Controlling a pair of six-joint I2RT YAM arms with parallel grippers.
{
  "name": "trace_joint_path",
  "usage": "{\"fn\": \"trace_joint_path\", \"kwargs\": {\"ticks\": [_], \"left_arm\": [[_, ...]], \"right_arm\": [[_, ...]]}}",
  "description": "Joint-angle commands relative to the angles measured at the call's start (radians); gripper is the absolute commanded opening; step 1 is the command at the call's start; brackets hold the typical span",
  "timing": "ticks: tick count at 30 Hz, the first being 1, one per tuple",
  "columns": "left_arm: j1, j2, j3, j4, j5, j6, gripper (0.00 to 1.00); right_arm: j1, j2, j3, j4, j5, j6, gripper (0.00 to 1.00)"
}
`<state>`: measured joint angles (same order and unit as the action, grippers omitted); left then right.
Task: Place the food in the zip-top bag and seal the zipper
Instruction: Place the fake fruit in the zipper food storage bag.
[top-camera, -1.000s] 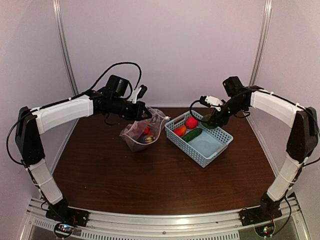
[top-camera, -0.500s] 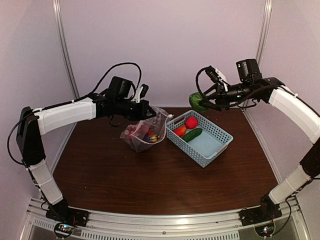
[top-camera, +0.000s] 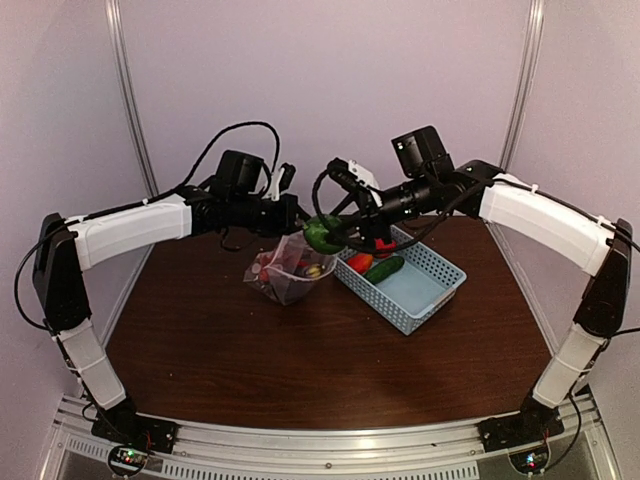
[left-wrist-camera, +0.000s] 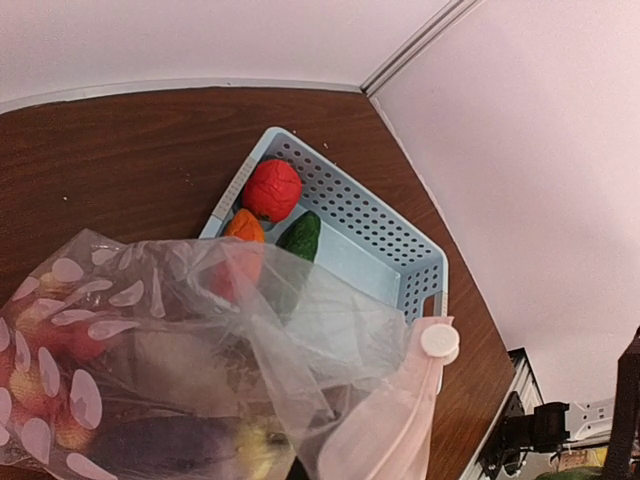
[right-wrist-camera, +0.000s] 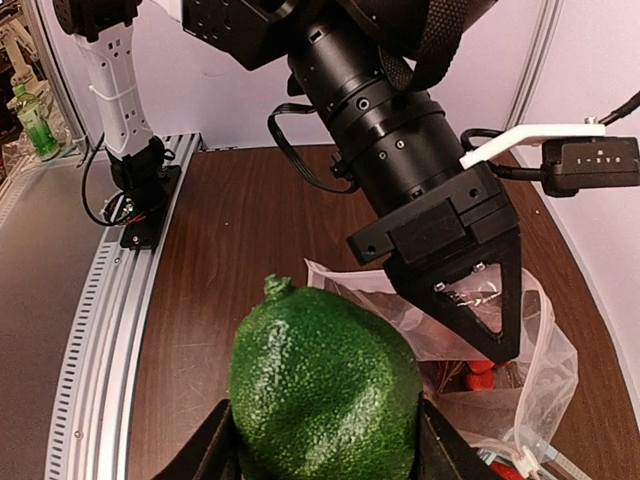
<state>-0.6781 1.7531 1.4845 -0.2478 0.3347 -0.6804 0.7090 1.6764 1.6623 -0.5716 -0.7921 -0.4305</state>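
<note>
green pepper (top-camera: 322, 235) now beside zip-top bag (top-camera: 288, 274)

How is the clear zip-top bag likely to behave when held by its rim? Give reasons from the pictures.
Probably floppy: the zip-top bag is thin, wrinkled film sagging below the left gripper pinching its rim. Likely light itself, its weight in the food at the bottom. It may slump shut if released.

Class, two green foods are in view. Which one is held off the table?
The green pepper: the right gripper grips it in the air. The green cucumber lies down in the light blue basket.
</note>
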Motion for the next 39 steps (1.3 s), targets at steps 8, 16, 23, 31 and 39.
{"fn": "trace_joint_path", "kwargs": {"ticks": [8, 16, 23, 31, 39], "left_arm": [[-0.007, -0.054, 0.024, -0.002, 0.050, -0.003, 0.00], [-0.008, -0.080, 0.053, -0.067, 0.032, 0.028, 0.00], [-0.031, -0.094, 0.020, -0.013, -0.005, 0.005, 0.00], [-0.038, -0.149, -0.002, -0.011, -0.090, 0.016, 0.00], [-0.038, -0.104, -0.009, -0.011, -0.050, -0.002, 0.00]], "right_arm": [[0.025, 0.167, -0.033, 0.185, 0.061, -0.002, 0.22], [0.078, 0.177, -0.040, 0.225, 0.384, 0.012, 0.28], [0.116, 0.230, 0.009, 0.207, 0.617, 0.076, 0.29], [0.129, 0.255, 0.040, 0.170, 0.767, 0.069, 0.41], [0.123, 0.262, 0.149, 0.080, 0.580, 0.127, 0.75]]}}
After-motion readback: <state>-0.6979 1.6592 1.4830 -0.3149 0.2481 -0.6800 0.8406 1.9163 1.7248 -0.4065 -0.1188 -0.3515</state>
